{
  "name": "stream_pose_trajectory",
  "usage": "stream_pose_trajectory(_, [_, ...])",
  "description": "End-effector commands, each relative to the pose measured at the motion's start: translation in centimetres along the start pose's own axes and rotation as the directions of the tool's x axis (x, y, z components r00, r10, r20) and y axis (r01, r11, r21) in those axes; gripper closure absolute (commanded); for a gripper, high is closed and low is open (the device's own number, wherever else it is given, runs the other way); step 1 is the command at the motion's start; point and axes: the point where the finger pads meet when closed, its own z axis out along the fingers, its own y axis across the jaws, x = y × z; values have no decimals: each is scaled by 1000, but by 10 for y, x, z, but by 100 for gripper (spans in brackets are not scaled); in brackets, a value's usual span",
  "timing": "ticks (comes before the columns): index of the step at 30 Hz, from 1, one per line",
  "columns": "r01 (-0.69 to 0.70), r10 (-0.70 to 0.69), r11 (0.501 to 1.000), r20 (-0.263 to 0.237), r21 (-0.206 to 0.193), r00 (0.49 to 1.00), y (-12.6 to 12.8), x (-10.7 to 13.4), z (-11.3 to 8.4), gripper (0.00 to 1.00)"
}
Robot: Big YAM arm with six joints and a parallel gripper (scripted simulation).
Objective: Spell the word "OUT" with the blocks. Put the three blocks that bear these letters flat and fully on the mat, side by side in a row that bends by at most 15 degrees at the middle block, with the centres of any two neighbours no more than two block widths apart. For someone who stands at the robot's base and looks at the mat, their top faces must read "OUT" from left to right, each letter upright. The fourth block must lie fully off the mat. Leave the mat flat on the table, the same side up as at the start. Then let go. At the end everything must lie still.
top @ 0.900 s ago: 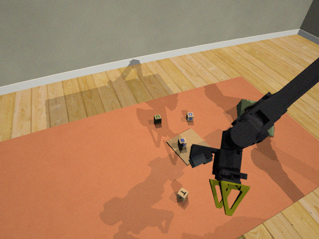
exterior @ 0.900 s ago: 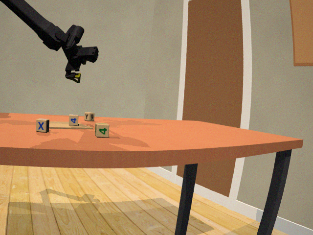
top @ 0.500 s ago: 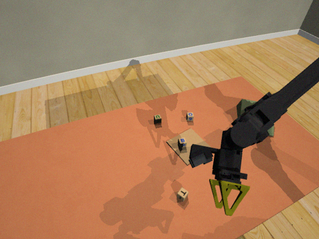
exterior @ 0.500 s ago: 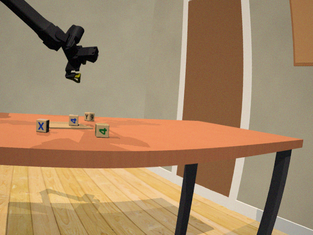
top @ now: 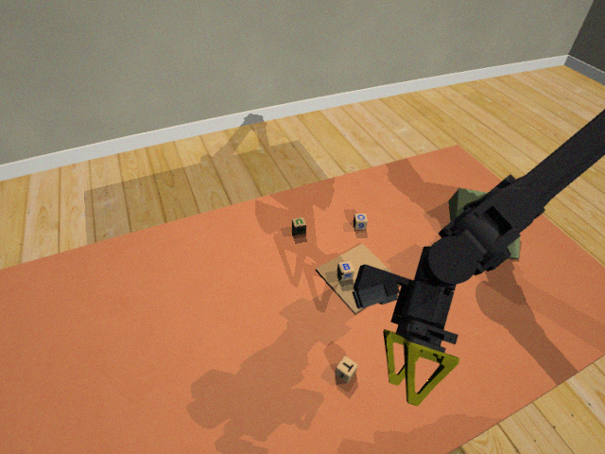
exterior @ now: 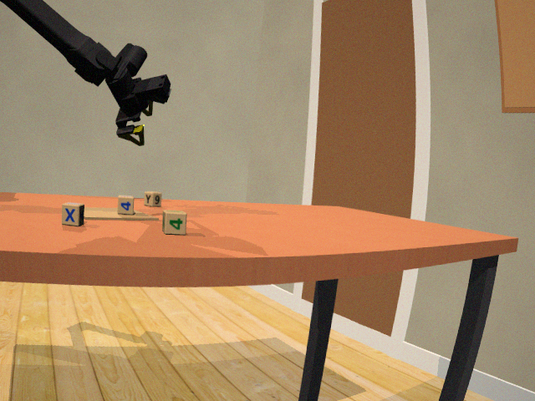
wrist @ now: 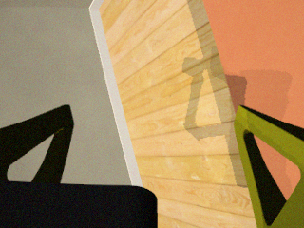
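High above the worktop, my claw hangs spread wide with nothing between its fingers. The exterior view shows it well clear of every block, and the wrist view looks out past the worktop edge at floor and wall, so no block is framed there.

I read the four blocks from the top view. The T block sits on the bare worktop, nearest the claw, just off to its side toward the middle of the surface. The B block rests on the tan mat, partly behind the dark wrist housing. The O block and the U block lie beyond the mat, toward the wall, well apart from each other and from the claw.

By my judgement none of the three letters is placed, and the B block occupies the mat where it must not stay. The move ahead turns on one relation: the T block is the close one, low and to the side of the claw, so I would need to swing across and come straight down. Its faces look turned at an angle to the claw's fingers, so a wrist rotation seems likely before closing. The T also reads turned around from this camera; I cannot tell how it will read from the base.
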Motion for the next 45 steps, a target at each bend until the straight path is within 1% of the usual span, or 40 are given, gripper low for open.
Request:
stream_pose_trajectory(1, [212,-216,976,68,56,974,21,-29,-1,0])
stream_pose_trajectory(3, [212,-216,976,68,56,974,21,-29,-1,0])
stream_pose_trajectory(4, [267,-277,957,87,111,957,14,-36,-2,0])
stream_pose_trajectory(7, [267,-277,957,87,111,957,14,-36,-2,0])
stream_pose_trajectory(8, [321,-340,931,97,172,935,6,-43,-5,0])
stream_pose_trajectory(9, [321,-340,931,97,172,935,6,-43,-5,0])
stream_pose_trajectory(10, [373,-404,897,98,235,909,-2,-50,-8,0])
stream_pose_trajectory(11, [373,-404,897,98,235,909,-2,-50,-8,0])
stream_pose_trajectory(12, [422,-465,856,89,298,881,-10,-57,-11,0])
stream_pose_trajectory(14, [422,-465,856,89,298,881,-10,-57,-11,0])
stream_pose_trajectory(15, [467,-522,809,70,358,850,-18,-63,-16,0])
stream_pose_trajectory(16, [467,-522,809,70,358,850,-18,-63,-16,0])
stream_pose_trajectory(17, [506,-571,758,45,412,820,-25,-68,-20,0])
stream_pose_trajectory(18, [506,-571,758,45,412,820,-25,-68,-20,0])
stream_pose_trajectory(19, [539,-612,707,15,458,791,-31,-72,-25,0])
stream_pose_trajectory(20, [539,-612,707,15,458,791,-31,-72,-25,0])
stream_pose_trajectory(21, [567,-645,658,-17,496,764,-37,-76,-29,0])
stream_pose_trajectory(24, [567,-645,658,-17,496,764,-37,-76,-29,0])
stream_pose_trajectory(25, [589,-670,615,-47,525,741,-41,-79,-33,0])
stream_pose_trajectory(27, [618,-700,551,-93,561,708,-48,-82,-39,0])
stream_pose_trajectory(29, [630,-711,521,-115,576,694,-50,-84,-42,0])
stream_pose_trajectory(34, [634,-712,518,-121,574,692,-51,-83,-42,0])
stream_pose_trajectory(45, [634,-715,520,-114,572,690,-49,-84,-42,0])
